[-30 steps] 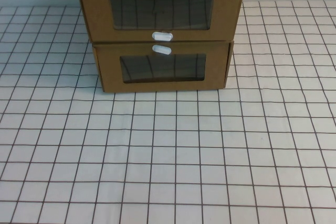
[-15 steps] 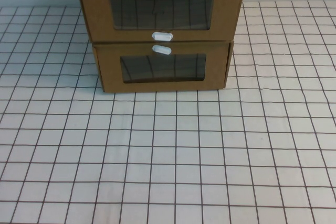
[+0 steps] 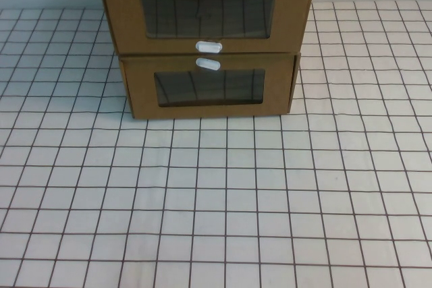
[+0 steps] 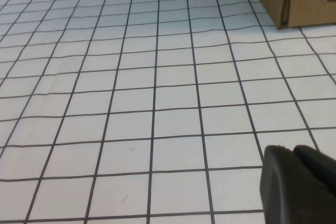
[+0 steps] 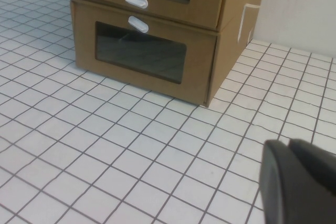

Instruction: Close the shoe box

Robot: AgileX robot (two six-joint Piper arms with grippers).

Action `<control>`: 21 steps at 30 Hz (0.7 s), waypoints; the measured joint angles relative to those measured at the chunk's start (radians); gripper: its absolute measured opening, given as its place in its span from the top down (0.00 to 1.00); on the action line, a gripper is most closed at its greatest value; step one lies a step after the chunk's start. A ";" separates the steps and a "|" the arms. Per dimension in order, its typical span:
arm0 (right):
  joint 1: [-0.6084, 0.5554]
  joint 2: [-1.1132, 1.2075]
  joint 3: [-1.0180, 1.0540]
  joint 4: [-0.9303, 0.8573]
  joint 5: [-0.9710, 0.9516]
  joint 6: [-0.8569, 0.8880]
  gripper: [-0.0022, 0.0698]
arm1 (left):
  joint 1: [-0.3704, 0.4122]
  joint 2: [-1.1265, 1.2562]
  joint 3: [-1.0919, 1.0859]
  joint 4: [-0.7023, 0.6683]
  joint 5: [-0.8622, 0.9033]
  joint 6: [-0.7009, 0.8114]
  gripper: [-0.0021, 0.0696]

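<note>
Left gripper (image 4: pixel 300 186) and right gripper (image 5: pixel 300 183) of mine hang short of the brown cardboard clear-windowed shoe box (image 3: pixel 206 32), top centre; I cannot tell their grip, and the box already looks closed.

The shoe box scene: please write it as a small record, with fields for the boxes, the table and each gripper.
shoe box: upper of two stacked cardboard boxes, clear window, white pull tab below the window
lower box: carries the shoe box, white tab above its window, front stands right below the upper front
table: white cloth with dark grid
left gripper: absent from the high view; dark tip over the cloth, apart from the boxes
right gripper: absent from the high view; dark tip over the cloth, facing the box fronts
</note>
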 joint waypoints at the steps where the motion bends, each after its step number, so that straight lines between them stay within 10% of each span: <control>1: 0.000 0.000 0.000 0.000 0.000 0.000 0.99 | 0.000 0.000 0.000 0.000 0.000 0.000 0.98; 21: -0.237 -0.006 0.000 0.002 0.000 0.000 0.99 | 0.000 0.000 0.000 0.000 0.000 0.000 0.98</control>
